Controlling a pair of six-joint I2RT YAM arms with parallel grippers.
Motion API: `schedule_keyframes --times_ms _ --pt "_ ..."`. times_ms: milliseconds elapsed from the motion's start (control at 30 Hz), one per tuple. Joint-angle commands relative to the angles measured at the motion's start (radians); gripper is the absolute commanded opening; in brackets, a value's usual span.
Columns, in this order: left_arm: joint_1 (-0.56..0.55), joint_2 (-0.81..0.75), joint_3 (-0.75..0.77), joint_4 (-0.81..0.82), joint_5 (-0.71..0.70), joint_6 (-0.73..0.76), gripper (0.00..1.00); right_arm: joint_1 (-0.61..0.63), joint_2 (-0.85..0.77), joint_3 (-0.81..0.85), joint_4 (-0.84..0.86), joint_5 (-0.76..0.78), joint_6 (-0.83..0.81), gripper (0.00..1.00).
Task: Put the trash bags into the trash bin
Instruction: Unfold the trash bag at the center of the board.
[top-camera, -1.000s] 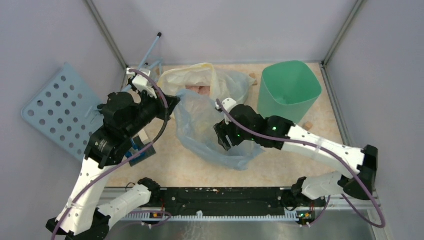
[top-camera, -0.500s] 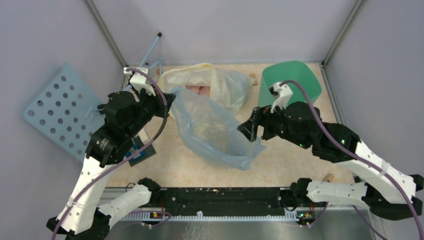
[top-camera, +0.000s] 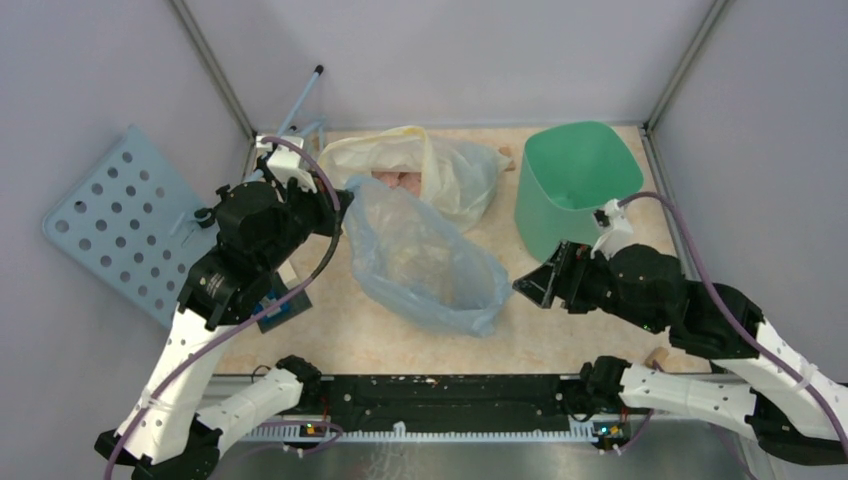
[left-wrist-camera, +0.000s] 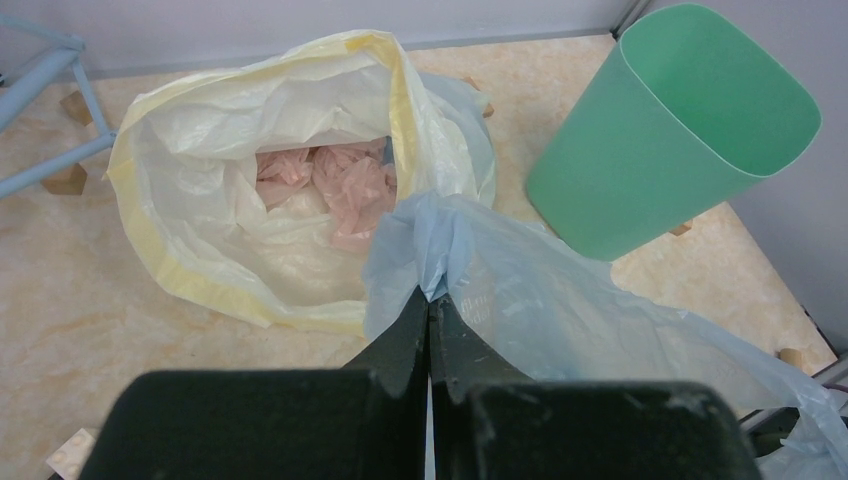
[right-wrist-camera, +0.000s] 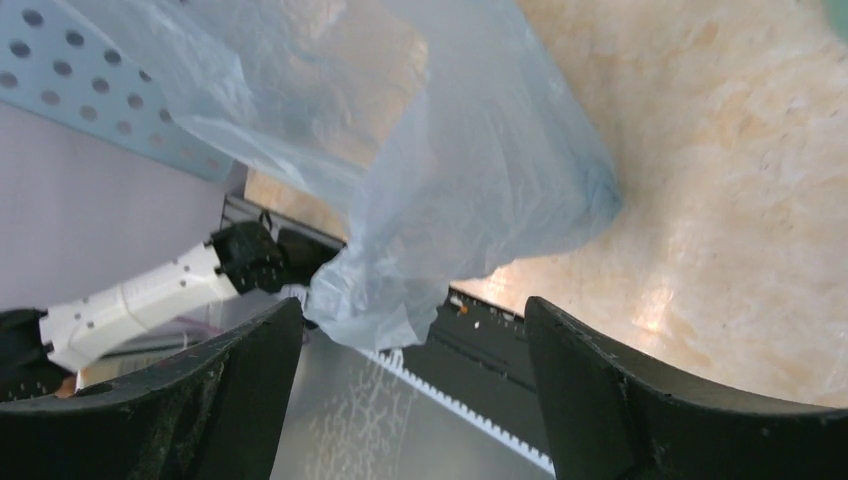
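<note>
Mid desk (top-camera: 400, 345): trash bag (top-camera: 425, 260). Just behind it: other bag (top-camera: 450, 170). Right of both: bin (top-camera: 575, 185). Far left, off the desk: board with holes (top-camera: 115, 225).

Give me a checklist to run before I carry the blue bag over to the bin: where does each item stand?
1. Left gripper grips the pale-blue bag: ok, jaws shut on a bunched edge.
2. Right gripper holds the bag: not ok, it is open and holds nothing.
3. Trash bin is upright with its mouth free: ok, nothing shows inside.
4. Bag is free of the whitish bag: cannot tell, the two overlap at the gripped end.
5. Bag is lifted off the table: ok, most of it hangs in the air.
</note>
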Motion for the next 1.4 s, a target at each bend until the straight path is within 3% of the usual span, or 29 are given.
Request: schedule_keyframes --times_ms 0,300,567,600,633,733,767,1000,1233,1367 --pt "0.004 0.002 -0.002 0.047 0.002 0.007 0.0 -0.002 -0.014 -0.116 0.121 -0.197 0.043 0.81" --pt "0.003 -0.005 0.025 0.021 0.0 0.011 0.0 -0.003 0.07 -0.212 0.421 -0.294 0.032 0.78" --pt "0.003 -0.011 0.036 0.014 0.008 0.009 0.0 -0.002 0.169 -0.197 0.547 -0.312 0.036 0.71" --pt "0.003 -0.011 0.039 0.013 0.008 0.009 0.0 -0.003 0.173 -0.195 0.562 -0.317 0.037 0.67" --pt "0.003 -0.012 0.039 0.012 0.008 0.009 0.0 -0.003 0.175 -0.194 0.575 -0.317 0.039 0.57" --pt "0.003 -0.013 0.04 0.01 -0.002 0.014 0.0 -0.002 0.167 -0.149 0.574 -0.327 0.056 0.06" --pt "0.004 -0.012 0.04 0.009 -0.012 0.017 0.0 -0.002 0.161 -0.115 0.556 -0.296 0.059 0.0" --pt "0.004 -0.011 -0.007 0.001 -0.12 0.032 0.0 -0.002 0.086 0.084 0.536 -0.13 0.038 0.0" --pt "0.003 -0.012 -0.037 0.021 -0.13 0.027 0.0 -0.004 0.023 0.063 0.431 0.16 -0.037 0.0" --pt "0.003 -0.007 -0.021 0.041 -0.135 0.011 0.0 -0.003 0.026 0.003 0.415 0.242 -0.066 0.0"
